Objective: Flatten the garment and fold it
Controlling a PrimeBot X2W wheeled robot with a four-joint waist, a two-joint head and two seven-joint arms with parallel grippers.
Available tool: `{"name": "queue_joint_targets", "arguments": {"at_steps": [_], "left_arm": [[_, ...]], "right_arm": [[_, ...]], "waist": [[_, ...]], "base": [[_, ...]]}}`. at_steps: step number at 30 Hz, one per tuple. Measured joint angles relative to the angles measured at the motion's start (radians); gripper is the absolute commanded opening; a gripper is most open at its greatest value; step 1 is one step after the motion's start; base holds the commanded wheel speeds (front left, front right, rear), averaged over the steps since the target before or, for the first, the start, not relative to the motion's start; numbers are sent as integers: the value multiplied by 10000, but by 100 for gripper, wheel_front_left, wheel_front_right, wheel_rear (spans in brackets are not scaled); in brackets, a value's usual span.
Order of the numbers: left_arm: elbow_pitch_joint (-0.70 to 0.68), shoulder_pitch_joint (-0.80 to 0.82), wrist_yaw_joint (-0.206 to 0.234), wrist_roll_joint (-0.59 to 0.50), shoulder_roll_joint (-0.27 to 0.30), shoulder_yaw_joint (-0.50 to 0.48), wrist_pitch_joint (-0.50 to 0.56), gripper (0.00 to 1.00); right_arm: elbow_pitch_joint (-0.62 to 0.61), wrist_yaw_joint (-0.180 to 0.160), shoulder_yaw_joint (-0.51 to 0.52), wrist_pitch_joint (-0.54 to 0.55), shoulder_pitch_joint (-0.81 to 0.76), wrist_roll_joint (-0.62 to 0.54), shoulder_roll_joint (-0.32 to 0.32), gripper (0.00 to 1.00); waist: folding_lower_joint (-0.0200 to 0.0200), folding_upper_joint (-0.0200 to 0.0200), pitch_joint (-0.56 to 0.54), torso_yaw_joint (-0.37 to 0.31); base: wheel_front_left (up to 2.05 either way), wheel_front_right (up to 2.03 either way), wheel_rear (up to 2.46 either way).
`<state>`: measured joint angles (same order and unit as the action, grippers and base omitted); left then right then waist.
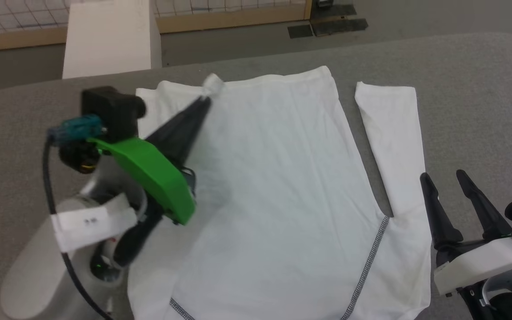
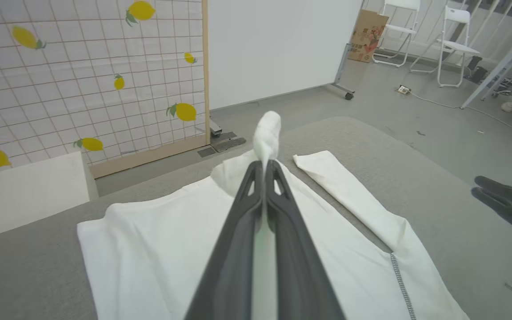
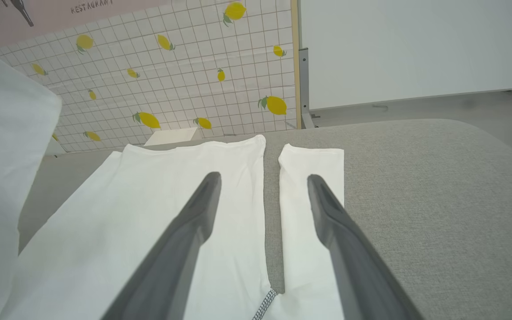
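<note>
Garment (image 1: 274,178) flat on grey desk (image 1: 482,102), long axis running away from the robot, hem far, shoulder seams near. Right sleeve (image 1: 391,133) lies straight beside the body, with a narrow gap between them. Left gripper (image 1: 205,100) fingers pinched on a raised part of the garment, high above the desk. Right gripper (image 1: 442,174) fingers spread wide and empty by the near right shoulder, with bare desk beyond.
</note>
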<state>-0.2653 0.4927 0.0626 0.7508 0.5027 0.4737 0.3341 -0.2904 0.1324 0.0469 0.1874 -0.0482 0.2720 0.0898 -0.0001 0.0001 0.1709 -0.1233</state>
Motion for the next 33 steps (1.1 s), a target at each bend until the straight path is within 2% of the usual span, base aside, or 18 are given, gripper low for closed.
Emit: {"name": "queue_joint_targets", "arguments": {"at_steps": [6, 9, 12, 19, 26, 31, 32, 33], "left_arm": [[-40, -38, -322, 201, -1455, 1271, -113, 0], [784, -9, -656, 263, -2232, 2052, -113, 0], [1720, 9, -1003, 267, -2746, 2757, -40, 0], [3894, 7, -1503, 226, -3346, 4069, 251, 0], [5967, 12, -1691, 0, -3630, 4961, 268, 0], [6903, 37, -1779, -71, -3831, 5388, 290, 0], [7058, 51, -1793, -75, -3871, 5396, 215, 24], [7150, 73, -1793, -109, -3902, 5369, 59, 71]], "right_arm": [[-205, 0, 38, 153, -58, -2, -63, 100], [-249, 0, 12, 167, -56, 0, -69, 100], [-247, 0, 12, 180, -51, 2, -67, 100], [-140, 0, 40, 157, -49, 21, -59, 100], [23, 0, -90, 58, -19, 109, -58, 100], [173, 0, -157, 46, 59, 128, -40, 100], [194, 0, -165, 44, 59, 128, -33, 100], [215, 0, -163, 44, 59, 132, -25, 100]], "waist": [[0, 0, -432, 405], [0, 0, -481, 416], [0, 0, -438, 290], [0, 0, -212, -128], [0, 0, -15, -448], [0, 0, 66, -576], [0, 0, 62, -586], [0, 0, 48, -587]], "base": [[0, 0, 0], [0, 0, 0], [0, 0, 0], [0, 0, 0], [0, 0, 0], [0, 0, 0], [0, 0, 0], [0, 0, 0]]}}
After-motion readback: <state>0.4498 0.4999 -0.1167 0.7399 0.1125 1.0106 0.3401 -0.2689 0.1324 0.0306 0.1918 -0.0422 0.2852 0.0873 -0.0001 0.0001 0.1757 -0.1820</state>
